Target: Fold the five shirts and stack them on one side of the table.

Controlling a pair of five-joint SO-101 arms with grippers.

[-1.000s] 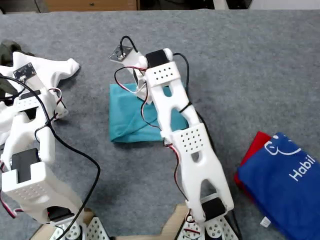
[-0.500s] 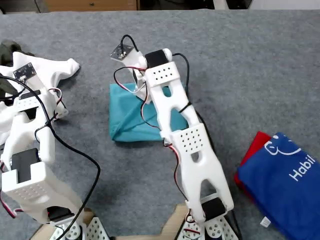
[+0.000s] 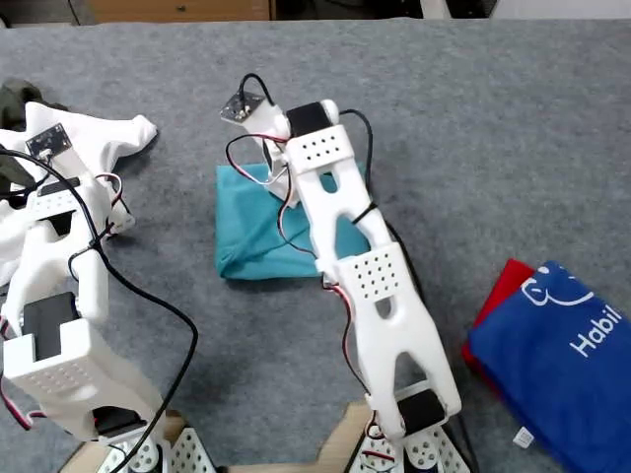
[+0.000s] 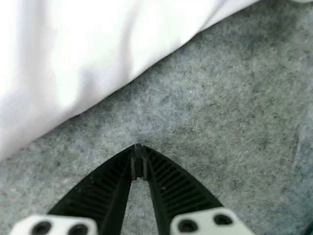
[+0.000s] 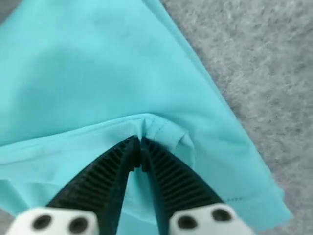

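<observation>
A teal shirt (image 3: 251,232), partly folded, lies at the table's middle. My right gripper (image 5: 139,147) is shut on a small bunched fold of the teal shirt (image 5: 98,73) close to its edge. In the high view the right arm (image 3: 345,227) stretches across this shirt. A crumpled white shirt (image 3: 99,133) lies at the far left, with the left arm (image 3: 49,256) over it. My left gripper (image 4: 138,164) is shut on nothing, just above bare grey felt beside the white shirt's edge (image 4: 73,58).
A folded blue shirt (image 3: 562,365) lies on a red one (image 3: 498,291) at the near right edge. A dark green cloth (image 3: 15,99) peeks out at the far left behind the white shirt. The grey table (image 3: 493,128) spreads to the back right.
The right arm's wrist has moved slightly down. The left arm has stayed still.
</observation>
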